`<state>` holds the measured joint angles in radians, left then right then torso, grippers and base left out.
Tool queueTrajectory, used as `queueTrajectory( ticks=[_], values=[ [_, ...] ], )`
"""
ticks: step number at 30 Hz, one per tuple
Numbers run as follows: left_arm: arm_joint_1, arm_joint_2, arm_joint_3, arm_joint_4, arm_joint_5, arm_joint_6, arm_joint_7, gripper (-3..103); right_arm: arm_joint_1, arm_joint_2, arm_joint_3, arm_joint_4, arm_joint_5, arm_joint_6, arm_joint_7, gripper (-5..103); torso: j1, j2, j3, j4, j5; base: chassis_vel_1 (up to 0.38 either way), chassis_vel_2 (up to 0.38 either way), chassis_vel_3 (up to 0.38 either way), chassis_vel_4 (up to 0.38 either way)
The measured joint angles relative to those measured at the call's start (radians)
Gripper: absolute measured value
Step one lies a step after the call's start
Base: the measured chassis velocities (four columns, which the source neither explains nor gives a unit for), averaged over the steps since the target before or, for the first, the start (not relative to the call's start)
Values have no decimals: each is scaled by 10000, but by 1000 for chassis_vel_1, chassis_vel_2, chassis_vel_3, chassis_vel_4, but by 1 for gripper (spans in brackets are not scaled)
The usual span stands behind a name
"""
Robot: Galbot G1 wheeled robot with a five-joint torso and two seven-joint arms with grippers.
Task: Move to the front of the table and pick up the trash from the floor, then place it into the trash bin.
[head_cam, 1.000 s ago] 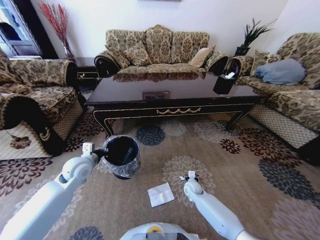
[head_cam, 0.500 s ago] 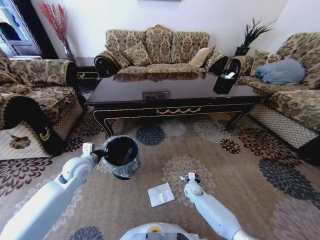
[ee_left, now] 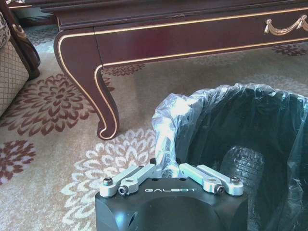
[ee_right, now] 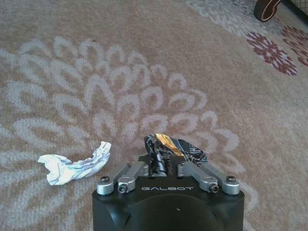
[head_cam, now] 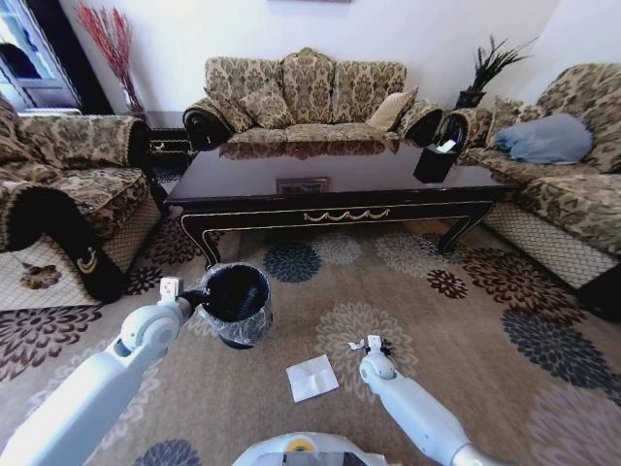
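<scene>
Your right gripper (ee_right: 161, 166) was clenched on a dark-silver scrap (ee_right: 175, 146) low over the patterned carpet (ee_right: 144, 62), with open floor all round it. One crumpled white scrap (ee_right: 74, 164) lay just beside it, apart from its fingers, and one flat white paper sheet (head_cam: 311, 377) lay near it, toward your left arm. Your left gripper (ee_left: 168, 166) was clamped on the liner bag (ee_left: 168, 120) at the rim of the one black trash bin (head_cam: 236, 301). Beyond the bin stood the table (head_cam: 340, 194), its curved leg (ee_left: 98, 91) near the rim but clear of it. Three sofas ringed the table.
</scene>
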<state>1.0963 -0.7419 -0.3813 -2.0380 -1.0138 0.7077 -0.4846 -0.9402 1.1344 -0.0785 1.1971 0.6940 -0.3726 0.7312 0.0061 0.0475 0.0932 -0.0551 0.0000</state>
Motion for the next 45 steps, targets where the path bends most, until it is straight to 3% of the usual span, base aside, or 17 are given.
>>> queueTrajectory(
  ticks=[1,2,7,18,20,22,25,27,31,33,34,38,45],
  values=[
    [10,3,-7,-5,0,0,0,3,-8,-10,4,17,-4,0,0,23,0,0,0,0,0,0,0,0,0],
    [27,4,-29,-26,2,0,-1,3,-47,-37,53,101,-18,3,0,13,0,1,0,0,0,0,0,0,0],
    [108,-31,-74,-77,15,0,-2,3,-230,-213,260,498,-20,34,-62,1,0,1,0,0,1,0,0,0,0],
    [258,-140,-128,-218,88,0,0,3,-700,-840,669,1507,-148,180,-226,0,0,1,0,-1,1,0,0,0,0],
    [373,-175,-182,-329,82,-2,-9,3,-928,-1116,786,2084,-504,815,-732,0,0,2,0,0,2,0,0,0,0],
    [404,-180,-194,-355,79,-1,-11,3,-977,-1191,797,2191,-581,988,-885,0,0,2,-1,0,3,0,0,0,0],
    [776,-189,-370,-611,59,-1,-6,3,-1385,-1884,898,3323,-1458,2606,-2335,0,0,4,-1,-2,-1,0,0,0,0],
    [850,-178,-399,-659,60,1,5,3,-1418,-2005,956,3674,-1609,2899,-2566,0,0,4,-1,-1,0,0,0,0,0],
    [856,-170,-352,-726,62,34,17,3,-1303,-2074,1090,4567,-1381,3687,-3218,0,0,4,-1,2,0,0,0,0,0],
    [721,-177,-164,-735,52,54,13,3,-1092,-2013,1153,4964,-1247,4571,-3980,0,0,4,-1,3,0,0,0,0,0],
    [721,-177,-164,-735,52,54,13,3,-1092,-2013,1153,4964,-1247,4571,-3980,0,0,4,-1,3,0,0,0,0,0],
    [343,-126,258,-542,21,72,34,3,-757,-2184,940,5488,-917,5783,-5205,0,0,4,-1,0,0,0,0,0,0],
    [-668,-106,1074,208,-389,117,123,3,22,-2537,96,5720,-441,6673,-6415,0,0,3,0,1,-1,0,0,0,0]
  ],
)
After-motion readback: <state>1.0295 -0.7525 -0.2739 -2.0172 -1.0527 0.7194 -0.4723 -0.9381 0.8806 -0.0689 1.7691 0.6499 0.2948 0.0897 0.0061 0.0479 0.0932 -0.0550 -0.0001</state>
